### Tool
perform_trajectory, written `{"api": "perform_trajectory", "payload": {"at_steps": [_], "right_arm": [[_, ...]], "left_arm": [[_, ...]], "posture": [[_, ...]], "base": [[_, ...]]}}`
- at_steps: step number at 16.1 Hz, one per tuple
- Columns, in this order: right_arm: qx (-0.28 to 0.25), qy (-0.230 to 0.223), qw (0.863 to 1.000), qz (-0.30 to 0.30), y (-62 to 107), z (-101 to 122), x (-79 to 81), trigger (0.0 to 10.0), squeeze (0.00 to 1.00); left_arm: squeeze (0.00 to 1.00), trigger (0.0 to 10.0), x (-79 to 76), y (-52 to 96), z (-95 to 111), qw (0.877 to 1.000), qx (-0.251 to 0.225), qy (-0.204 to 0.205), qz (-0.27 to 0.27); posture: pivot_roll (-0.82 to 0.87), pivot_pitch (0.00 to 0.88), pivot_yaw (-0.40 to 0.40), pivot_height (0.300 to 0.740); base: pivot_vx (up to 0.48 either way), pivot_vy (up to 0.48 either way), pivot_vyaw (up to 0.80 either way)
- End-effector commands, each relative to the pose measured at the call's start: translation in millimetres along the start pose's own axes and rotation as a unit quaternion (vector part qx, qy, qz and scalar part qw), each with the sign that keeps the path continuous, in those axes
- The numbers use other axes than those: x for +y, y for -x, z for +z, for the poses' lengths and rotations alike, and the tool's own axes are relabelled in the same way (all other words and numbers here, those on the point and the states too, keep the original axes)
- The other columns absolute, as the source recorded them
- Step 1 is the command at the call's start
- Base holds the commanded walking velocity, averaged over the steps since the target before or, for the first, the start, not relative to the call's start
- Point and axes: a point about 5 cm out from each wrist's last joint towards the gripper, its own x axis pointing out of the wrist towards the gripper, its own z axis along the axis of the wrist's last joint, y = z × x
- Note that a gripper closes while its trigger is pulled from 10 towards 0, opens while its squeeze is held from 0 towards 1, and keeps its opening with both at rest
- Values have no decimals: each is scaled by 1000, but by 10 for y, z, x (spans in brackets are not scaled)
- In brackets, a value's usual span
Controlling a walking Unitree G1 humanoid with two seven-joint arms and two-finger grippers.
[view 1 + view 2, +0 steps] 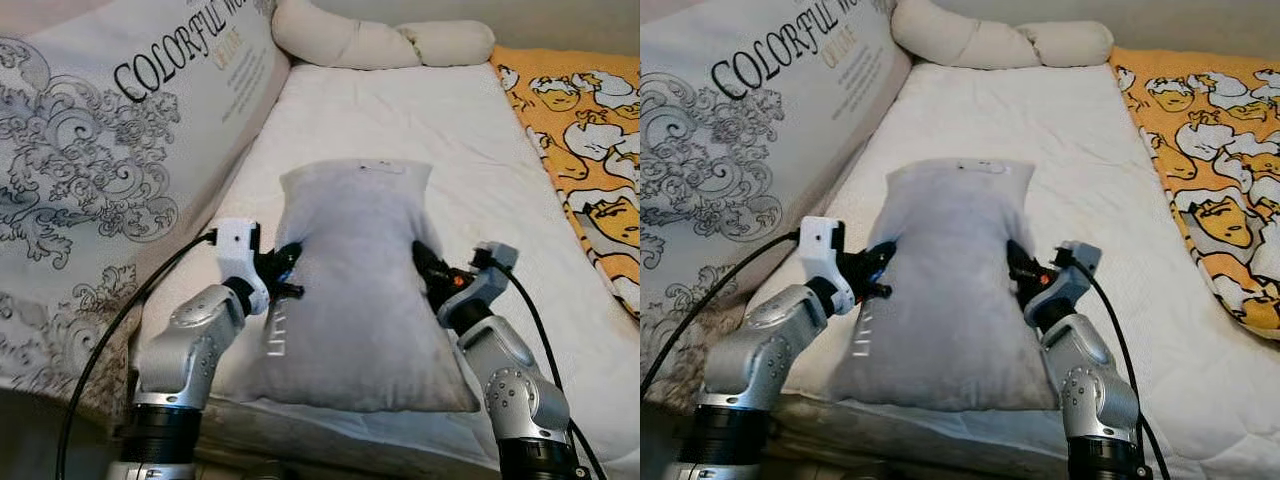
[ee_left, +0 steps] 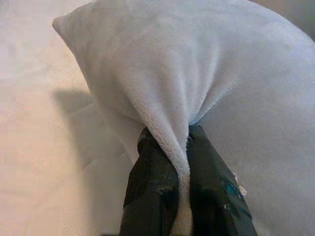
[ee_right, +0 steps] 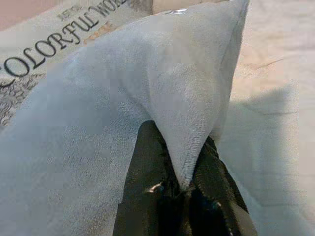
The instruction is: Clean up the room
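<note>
the grey pillow (image 1: 352, 290) is held over the near end of the bed (image 1: 470, 130), gripped from both sides. the left gripper (image 1: 290, 272) has its fingers (image 2: 152, 191) pressed together on a fold of fabric at the pillow's left edge, and the right gripper (image 1: 425, 265) pinches a matching fold on the right edge, as both wrist views show. so the pick-up looks done; placing it is what remains, likely toward the head of the bed where the cream bolster (image 1: 370, 42) lies. the large printed cushion (image 1: 110, 150) leans along the left side, and the orange patterned blanket (image 1: 585, 140) lies spread along the right; whether those need tidying i cannot tell.
</note>
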Motion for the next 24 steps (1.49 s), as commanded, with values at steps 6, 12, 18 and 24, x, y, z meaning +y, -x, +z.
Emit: {"api": "perform_trajectory", "payload": {"at_steps": [6, 12, 18, 24], "right_arm": [[-6, 60, 998, -23, -13, -10, 63, 10000, 0], [3, 44, 998, -34, 2, -136, 89, 10000, 0], [-5, 42, 998, -49, -9, -120, 64, 10000, 0], [-9, 36, 998, -55, -23, -128, 69, 10000, 0]], "left_arm": [[0, 10000, 60, 30, 173, 993, -46, -96, 46], [0, 10000, 87, 23, 181, 991, -51, -111, 49], [0, 10000, 105, 3, 196, 990, -50, -121, 52], [0, 10000, 127, -14, 223, 989, -50, -126, 55]], "posture": [[37, 0, 78, 740], [39, 0, 76, 740], [42, 0, 79, 740], [47, 0, 87, 740]], "base": [[0, 0, 0], [0, 89, -484], [0, 351, 0], [0, 396, -229]]}}
